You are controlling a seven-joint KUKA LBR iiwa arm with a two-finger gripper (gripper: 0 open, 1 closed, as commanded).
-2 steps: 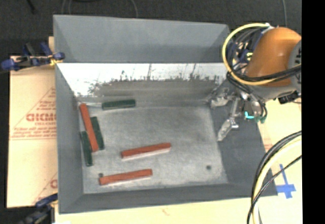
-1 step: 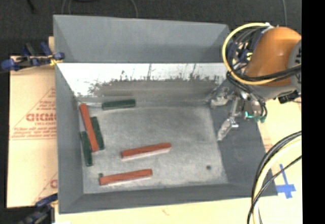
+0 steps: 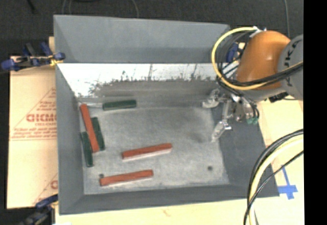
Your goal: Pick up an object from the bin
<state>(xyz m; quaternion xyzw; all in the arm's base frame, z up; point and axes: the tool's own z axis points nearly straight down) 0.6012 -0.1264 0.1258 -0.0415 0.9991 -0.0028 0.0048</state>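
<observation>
My gripper (image 3: 215, 116) hangs low over the right side of the bin, near the right wall. It stands open, with nothing between its fingertips (image 3: 219, 130). The nearest loose thing is a long red bar with a pale edge (image 3: 147, 151), lying flat well to the gripper's left on the bin floor. A dark green bar (image 3: 119, 104) lies near the back wall, farther left. Bare floor is under the gripper.
At the left wall lie a red bar (image 3: 89, 127) and two dark green bars (image 3: 98, 133) (image 3: 87, 150), close together. Another red bar (image 3: 126, 177) lies along the front wall. A small dark speck (image 3: 209, 169) sits near the front right corner.
</observation>
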